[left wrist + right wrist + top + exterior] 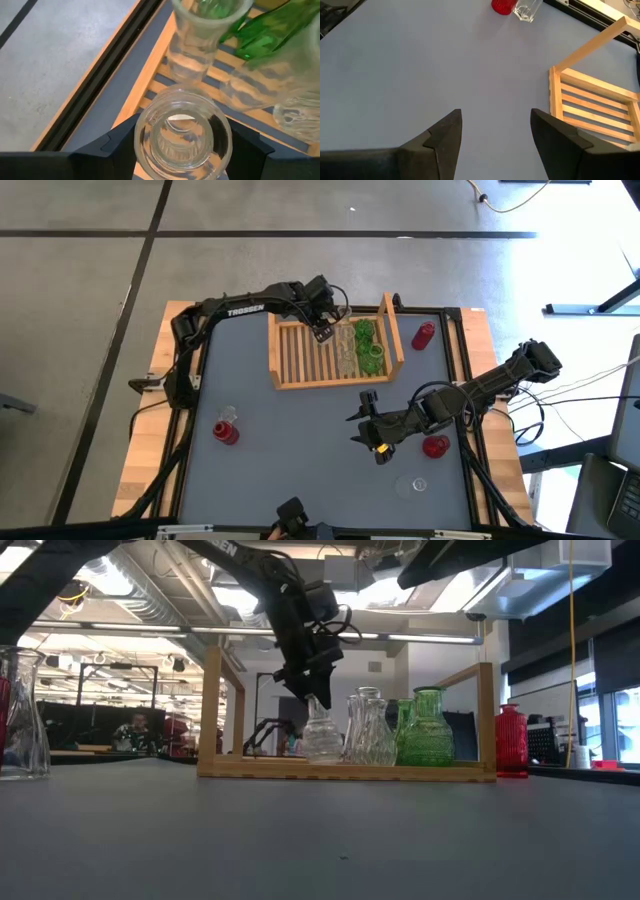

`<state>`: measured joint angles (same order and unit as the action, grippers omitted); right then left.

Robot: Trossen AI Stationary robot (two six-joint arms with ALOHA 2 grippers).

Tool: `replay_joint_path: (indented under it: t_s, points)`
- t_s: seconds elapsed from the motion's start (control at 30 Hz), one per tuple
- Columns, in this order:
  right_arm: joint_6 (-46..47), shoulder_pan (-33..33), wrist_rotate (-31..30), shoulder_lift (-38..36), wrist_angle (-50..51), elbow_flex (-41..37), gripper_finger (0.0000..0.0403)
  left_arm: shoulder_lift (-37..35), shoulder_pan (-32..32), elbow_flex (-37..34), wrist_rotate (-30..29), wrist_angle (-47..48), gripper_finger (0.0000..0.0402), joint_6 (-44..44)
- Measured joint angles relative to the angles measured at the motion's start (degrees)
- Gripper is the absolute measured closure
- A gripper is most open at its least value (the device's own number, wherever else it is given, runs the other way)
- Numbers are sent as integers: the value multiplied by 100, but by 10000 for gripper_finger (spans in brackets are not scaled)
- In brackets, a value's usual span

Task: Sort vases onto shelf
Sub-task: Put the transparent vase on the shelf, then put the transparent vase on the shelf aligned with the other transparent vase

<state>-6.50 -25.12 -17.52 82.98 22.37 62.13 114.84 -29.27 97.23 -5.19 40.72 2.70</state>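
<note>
Holding: your left tool has its two dark fingers on either side of a clear vase, seen from above through its open mouth; the fingers sit against the glass.
Left tool place: over the wooden shelf, at about 12 o'clock on the surface, above the slats beside the other glassware.
Low view: the same tool hangs down onto the neck of the clear vase, whose base is at the shelf's slatted floor.
Shelf contents: clear vases stand just right of the held one, then green vases near the right side board.
Red vase outside: one red vase stands just past the shelf's right board, at roughly 1 o'clock.
Right tool: your right tool hovers at about 4 o'clock with its fingers spread wide and nothing between them.
Near right arm: a red vase beside it, a clear one at 5 o'clock.
Left side: a red and a clear vase together at about 8 o'clock.
</note>
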Motion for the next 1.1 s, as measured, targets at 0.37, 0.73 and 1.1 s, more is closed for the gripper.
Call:
replay_joint_path:
  t_s: [0.37,0.73,1.1]
  points:
    - [4,0,-2,0,0,0,182,-1,2,0,16,-48,108,-132]
    - [4,0,-1,0,21,0,182,-706,133,0,-33,111,106,-326]
    - [27,-38,66,-8,83,0,182,-2480,1284,-1086,-187,327,107,-373]
